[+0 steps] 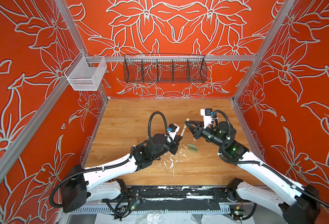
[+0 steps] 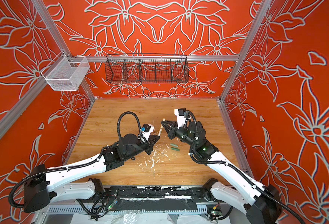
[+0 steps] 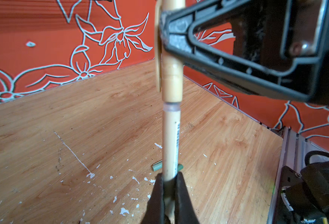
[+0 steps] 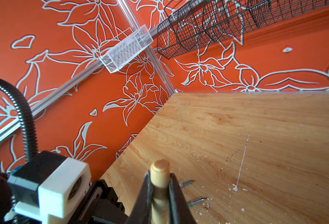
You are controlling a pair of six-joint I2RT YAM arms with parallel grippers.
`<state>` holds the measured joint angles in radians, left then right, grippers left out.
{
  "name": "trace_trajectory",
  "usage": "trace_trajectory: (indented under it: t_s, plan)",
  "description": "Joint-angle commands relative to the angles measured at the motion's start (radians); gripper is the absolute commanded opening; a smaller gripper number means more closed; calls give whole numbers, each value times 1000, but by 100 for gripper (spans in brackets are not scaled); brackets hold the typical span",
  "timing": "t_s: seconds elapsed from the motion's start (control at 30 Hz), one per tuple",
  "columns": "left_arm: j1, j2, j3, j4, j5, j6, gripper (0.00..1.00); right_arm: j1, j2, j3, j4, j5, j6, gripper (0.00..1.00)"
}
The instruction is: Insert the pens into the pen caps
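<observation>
Holding the tan pen (image 3: 170,139) by the rear part of its barrel, my left claw (image 3: 169,175) is clamped tight. The writing end therefore points straight out past the fingertips toward my right claw (image 4: 159,175). That claw is closed across the tan cap (image 3: 172,85), whose rounded end projects just past its fingertips.

Both grips sit crosswise to the pen's axis. I judge that this lets each claw push along one common line without the parts slipping sideways. Pen and cap are carried clear of the table (image 3: 82,126), between the two claws, so nothing drags during insertion.

The cap already covers the tip. A clear band (image 3: 171,107) shows just beyond the cap's rim, so I judge seating as nearly complete but not confirmed.

Two green pen caps lie on the table near my right claw, out of the working line, and await their own pens.

Caution: any tilt between the claws could jam the cap.
</observation>
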<state>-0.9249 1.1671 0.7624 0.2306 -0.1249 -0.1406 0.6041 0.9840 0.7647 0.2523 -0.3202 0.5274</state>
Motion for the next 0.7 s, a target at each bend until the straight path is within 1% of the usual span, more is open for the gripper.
trace_trajectory:
  t_s: [0.0,0.07,0.2,0.3,0.4,0.6,0.67]
  plan:
    - [-3,0,39,32,-48,10,0,3,-22,-13,0,-15,-23,0]
    - [-2,2,41,33,-52,8,0,5,-24,-14,-8,-16,-32,0]
    - [-2,7,51,36,-47,9,0,9,-24,-17,-13,-22,-37,9]
    - [-2,15,65,26,-38,9,0,15,-20,-9,-26,-29,-54,19]
    - [-2,30,79,12,-30,15,0,23,-9,39,-109,-32,-99,32]
    - [-2,40,78,11,-32,6,0,19,-71,49,-125,-3,-95,51]
    - [-2,38,72,16,-31,4,0,14,-91,48,-141,-3,-93,55]
